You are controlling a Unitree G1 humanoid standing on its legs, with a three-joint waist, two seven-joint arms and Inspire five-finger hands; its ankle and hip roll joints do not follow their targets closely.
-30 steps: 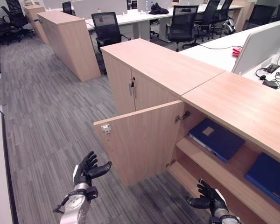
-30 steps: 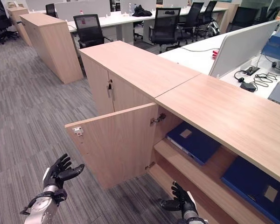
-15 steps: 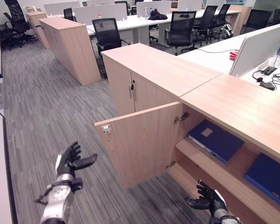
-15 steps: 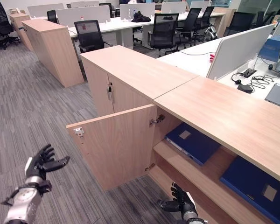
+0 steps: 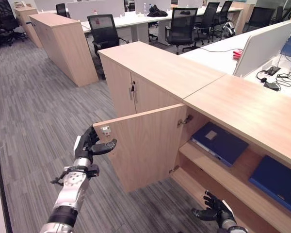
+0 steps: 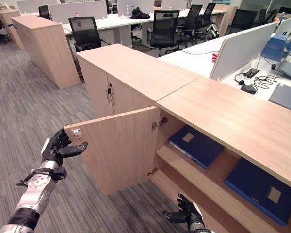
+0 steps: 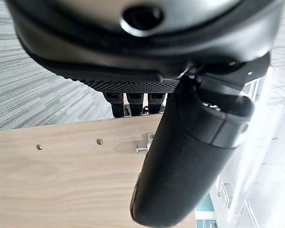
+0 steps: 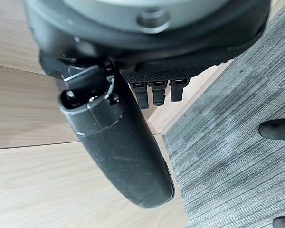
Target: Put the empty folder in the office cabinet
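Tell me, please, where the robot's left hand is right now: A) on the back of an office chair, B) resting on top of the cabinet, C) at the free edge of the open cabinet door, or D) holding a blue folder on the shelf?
C: the left hand is open at the free upper corner of the open cabinet door, while both blue folders lie untouched on the shelf.

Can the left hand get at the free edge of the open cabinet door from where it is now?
Probably yes. The left hand is open beside the cabinet door's free edge, next to the small latch plate, with nothing between them. Whether it already touches the door is unclear.
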